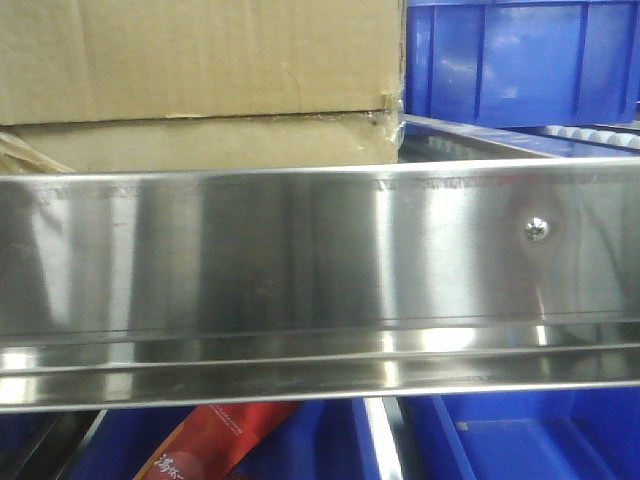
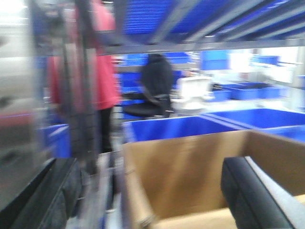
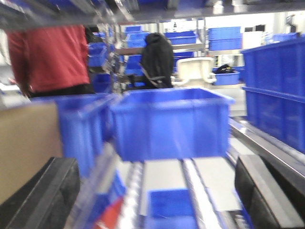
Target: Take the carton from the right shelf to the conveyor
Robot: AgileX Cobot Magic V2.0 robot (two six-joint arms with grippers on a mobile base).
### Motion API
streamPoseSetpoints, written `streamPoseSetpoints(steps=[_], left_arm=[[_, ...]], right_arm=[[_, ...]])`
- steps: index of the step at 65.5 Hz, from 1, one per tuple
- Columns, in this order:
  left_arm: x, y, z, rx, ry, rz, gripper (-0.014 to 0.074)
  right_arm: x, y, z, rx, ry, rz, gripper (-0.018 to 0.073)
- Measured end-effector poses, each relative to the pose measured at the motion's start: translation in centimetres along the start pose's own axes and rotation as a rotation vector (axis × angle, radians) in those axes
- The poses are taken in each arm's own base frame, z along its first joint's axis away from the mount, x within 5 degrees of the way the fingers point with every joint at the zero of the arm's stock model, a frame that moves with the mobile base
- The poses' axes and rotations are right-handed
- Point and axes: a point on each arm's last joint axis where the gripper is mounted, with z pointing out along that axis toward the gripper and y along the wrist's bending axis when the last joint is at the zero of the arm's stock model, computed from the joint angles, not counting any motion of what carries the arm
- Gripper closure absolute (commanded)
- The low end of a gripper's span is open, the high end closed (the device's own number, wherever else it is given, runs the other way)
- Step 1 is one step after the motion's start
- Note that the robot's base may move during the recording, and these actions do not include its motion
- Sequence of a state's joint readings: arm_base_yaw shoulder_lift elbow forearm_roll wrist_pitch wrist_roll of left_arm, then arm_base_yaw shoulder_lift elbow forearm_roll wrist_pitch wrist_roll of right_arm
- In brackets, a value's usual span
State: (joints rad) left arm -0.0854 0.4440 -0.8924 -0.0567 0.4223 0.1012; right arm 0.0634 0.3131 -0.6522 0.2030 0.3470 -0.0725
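Note:
A brown cardboard carton [image 1: 200, 80] sits on the shelf behind a shiny steel rail [image 1: 320, 270], at the upper left of the front view. In the blurred left wrist view the carton [image 2: 190, 176] lies straight ahead between the wide-apart black fingers [image 2: 248, 195]; my left gripper [image 2: 147, 200] is open and empty, with the carton's left edge between the jaws. My right gripper [image 3: 152, 200] is open and empty above shelf rollers, facing a blue bin [image 3: 171, 124]. A brown carton side [image 3: 26, 148] shows at its far left.
Blue bins [image 1: 520, 60] stand right of the carton and fill the shelves [image 3: 271, 90]. A person in red [image 3: 50, 57] stands behind the rack. A red packet [image 1: 215, 440] lies in a bin below the rail. A steel upright [image 2: 19, 105] is close on the left.

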Motion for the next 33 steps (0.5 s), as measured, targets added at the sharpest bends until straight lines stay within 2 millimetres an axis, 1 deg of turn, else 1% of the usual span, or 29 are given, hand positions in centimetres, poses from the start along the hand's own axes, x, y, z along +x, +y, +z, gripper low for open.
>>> streamPoseSetpoints(steps=[4,7,15,23,24,26,33], left_arm=[[-0.9,-0.3,0.9,0.051,0.041,-0.004,0.009],[-1.6,-0.4,1.6,0.081,0.069,-0.005,0.009],[-2.5,-1.1,4.2,0.15,0.201,-0.001,0.009],[-3.3,-1.5,6.9,0.174,0.309,0.008,0.009],[-3.4,-1.6,7.3,0.176,0.324,0.009,0.009],[-3.7,-1.7,8.1,0.178,0.35,0.009,0.009],[-4.4,-1.8,10.2,0.162,0.423,-0.034,0.009]], right_arm=[[-1.8,0.4,0.5,-0.036,0.007,0.01,-0.0001],[-2.7,0.8,1.2,-0.072,0.026,0.017,-0.0001],[-5.7,2.1,3.2,-0.195,0.045,0.012,-0.0001],[-7.4,4.2,5.7,-0.34,0.088,-0.008,-0.0001],[-7.7,4.5,5.9,-0.365,0.087,-0.009,-0.0001],[-8.0,5.5,7.1,-0.411,0.123,-0.01,-0.0001],[-8.6,8.2,9.7,-0.514,0.209,-0.024,-0.0001]])
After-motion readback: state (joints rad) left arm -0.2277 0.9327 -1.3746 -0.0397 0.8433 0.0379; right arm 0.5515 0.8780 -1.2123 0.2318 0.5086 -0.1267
